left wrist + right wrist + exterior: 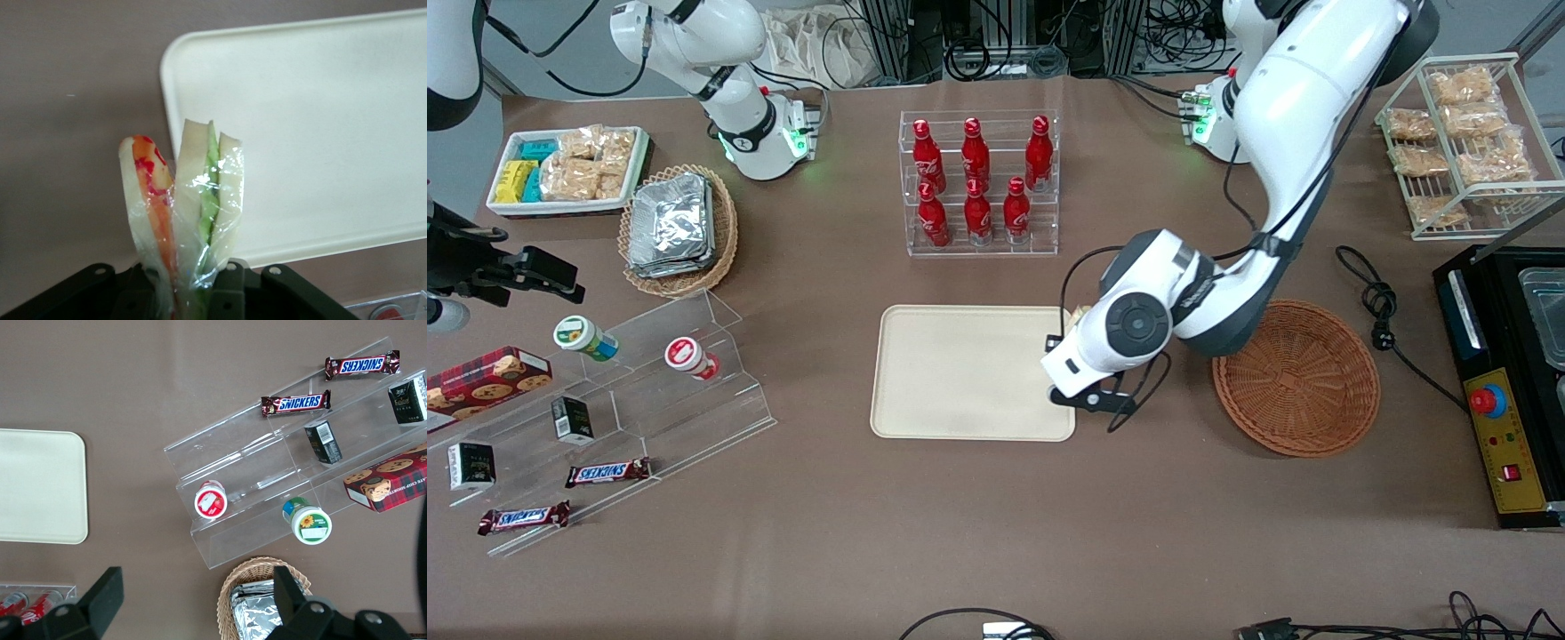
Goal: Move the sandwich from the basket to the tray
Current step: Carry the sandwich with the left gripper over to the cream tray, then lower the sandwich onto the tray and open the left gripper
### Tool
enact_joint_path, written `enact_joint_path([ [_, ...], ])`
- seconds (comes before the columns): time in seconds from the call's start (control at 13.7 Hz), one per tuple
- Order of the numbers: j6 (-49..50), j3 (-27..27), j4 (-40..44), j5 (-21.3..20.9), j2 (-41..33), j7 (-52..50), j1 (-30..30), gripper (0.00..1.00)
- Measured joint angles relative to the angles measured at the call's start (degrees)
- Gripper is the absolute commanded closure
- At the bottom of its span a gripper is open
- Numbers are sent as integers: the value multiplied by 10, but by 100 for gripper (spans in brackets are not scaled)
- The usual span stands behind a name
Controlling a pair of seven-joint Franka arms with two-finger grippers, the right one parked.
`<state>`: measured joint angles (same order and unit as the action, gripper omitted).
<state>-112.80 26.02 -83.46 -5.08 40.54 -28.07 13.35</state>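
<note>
The gripper [193, 283] is clamped on the sandwich [183, 200], which stands upright between its black fingers [230, 290], wrapped in clear film, with orange-red and green filling along its edges. In the front view the gripper [1080, 356] hangs above the tray's [960, 373] short edge at the working arm's end, near the corner farther from the camera. The tray lies mid-desk, bare. The basket [1296, 378] sits on the desk beside the tray, apart from it, toward the working arm's end.
</note>
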Motion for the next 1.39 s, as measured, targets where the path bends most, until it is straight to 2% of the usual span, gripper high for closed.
enact_joint_path([
  [0.59, -56, 0, 5, 0, 68, 0, 16, 90],
  [0.66, -63, 0, 6, 0, 74, 0, 16, 86],
  [0.73, -69, 0, 6, 0, 79, 0, 16, 78],
  [0.8, -76, 0, 7, 0, 83, 0, 16, 52],
  [0.88, -82, 0, 8, 0, 87, -1, 16, 1],
  [1.39, -111, 0, 27, -1, 91, -1, 15, 0],
])
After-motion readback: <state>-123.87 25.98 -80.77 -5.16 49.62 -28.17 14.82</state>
